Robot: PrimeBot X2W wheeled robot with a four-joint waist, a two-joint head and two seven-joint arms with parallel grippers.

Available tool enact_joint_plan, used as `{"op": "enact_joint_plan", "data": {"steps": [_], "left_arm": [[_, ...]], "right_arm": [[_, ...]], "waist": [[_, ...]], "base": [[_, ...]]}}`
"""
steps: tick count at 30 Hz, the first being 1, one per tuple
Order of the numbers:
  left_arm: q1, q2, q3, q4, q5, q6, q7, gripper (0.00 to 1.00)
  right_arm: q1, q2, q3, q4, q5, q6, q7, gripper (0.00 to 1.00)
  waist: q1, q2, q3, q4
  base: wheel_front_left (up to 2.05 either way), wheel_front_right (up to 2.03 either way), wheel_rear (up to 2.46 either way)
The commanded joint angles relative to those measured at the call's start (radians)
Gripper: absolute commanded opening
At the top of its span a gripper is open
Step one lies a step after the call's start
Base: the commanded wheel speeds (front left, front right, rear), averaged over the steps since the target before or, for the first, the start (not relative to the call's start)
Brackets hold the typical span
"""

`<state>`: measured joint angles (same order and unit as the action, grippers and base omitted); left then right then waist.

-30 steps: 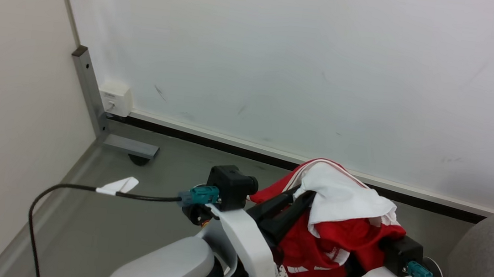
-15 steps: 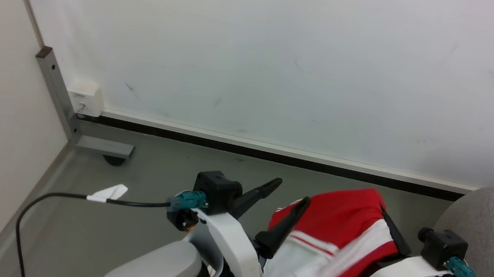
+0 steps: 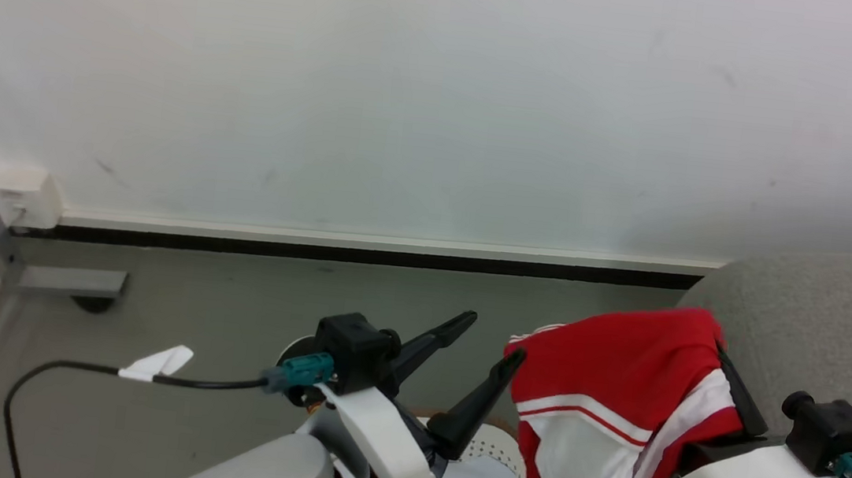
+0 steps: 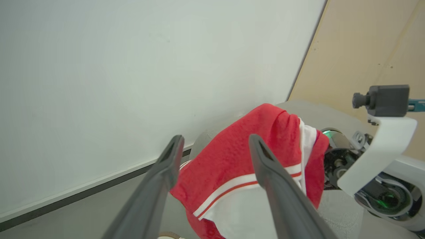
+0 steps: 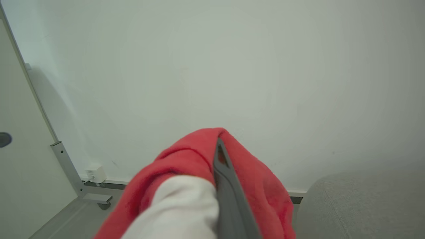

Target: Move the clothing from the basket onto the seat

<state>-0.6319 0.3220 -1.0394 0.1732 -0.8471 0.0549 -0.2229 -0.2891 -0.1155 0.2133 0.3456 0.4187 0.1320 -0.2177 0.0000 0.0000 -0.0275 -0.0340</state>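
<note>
The red clothing (image 3: 617,378) with white panels and stripe trim hangs draped over my right gripper (image 3: 698,363), which is shut on it, just left of the grey seat (image 3: 822,312). In the right wrist view one dark finger (image 5: 225,186) shows against the clothing (image 5: 179,162); the other is hidden under fabric. My left gripper (image 3: 490,341) is open and holds nothing, left of the garment. The left wrist view has its fingers (image 4: 166,172) spread before the clothing (image 4: 229,156) and the seat (image 4: 318,113). A corner of the perforated basket (image 3: 488,442) peeks out below.
A white wall with a dark baseboard (image 3: 361,254) runs across the back. At the left stand a grey metal post with a foot (image 3: 69,281) and a white socket box (image 3: 23,193). A black cable with a white tag (image 3: 152,362) loops over the grey floor.
The head view has swung right, bringing the seat in. My left gripper let go of the clothing and opened. The right gripper carries the garment closer to the seat.
</note>
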Motion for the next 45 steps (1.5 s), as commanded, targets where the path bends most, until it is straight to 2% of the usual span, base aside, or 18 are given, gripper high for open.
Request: {"op": "enact_joint_plan", "data": {"steps": [1,13,22,28,35,42,45], "left_arm": [[0.01,0.005,0.004,-0.015,0.01,0.004,-0.012,1.0],[0.039,0.018,0.009,-0.037,0.069,0.013,-0.033,1.0],[0.046,-0.003,0.008,-0.021,0.084,0.001,-0.04,1.0],[0.049,-0.009,0.006,-0.001,0.098,0.0,-0.041,1.0],[0.041,-0.012,0.004,0.003,0.104,-0.004,-0.042,1.0],[-0.008,0.008,0.002,-0.033,0.126,-0.006,-0.014,1.0],[-0.035,0.036,0.003,-0.056,0.134,-0.009,0.001,1.0]], "right_arm": [[0.022,0.001,-0.013,-0.039,-0.017,-0.003,0.014,0.0],[0.104,0.038,-0.047,-0.249,-0.074,-0.003,0.122,0.0],[0.174,0.05,-0.083,-0.332,-0.085,-0.003,0.158,0.0],[0.189,0.055,-0.093,-0.362,-0.088,-0.003,0.174,0.0],[0.184,0.058,-0.105,-0.377,-0.09,-0.003,0.181,0.0],[0.074,0.044,-0.152,-0.397,-0.084,-0.003,0.196,0.0],[-0.008,0.028,-0.182,-0.398,-0.099,-0.003,0.215,0.0]], "waist": [[0.0,0.0,0.009,-0.059],[0.0,0.0,0.034,-0.269],[0.0,0.0,0.043,-0.375],[0.0,0.0,0.048,-0.4],[0.0,0.0,0.061,-0.396],[0.0,0.0,0.15,-0.359],[0.0,0.0,0.212,-0.335]], "base": [[0.0,0.0,0.0],[0.0,0.0,0.0],[0.0,0.0,0.0],[0.0,0.0,0.0],[0.0,0.0,0.0],[0.0,0.0,0.0],[0.0,0.0,0.0]]}}
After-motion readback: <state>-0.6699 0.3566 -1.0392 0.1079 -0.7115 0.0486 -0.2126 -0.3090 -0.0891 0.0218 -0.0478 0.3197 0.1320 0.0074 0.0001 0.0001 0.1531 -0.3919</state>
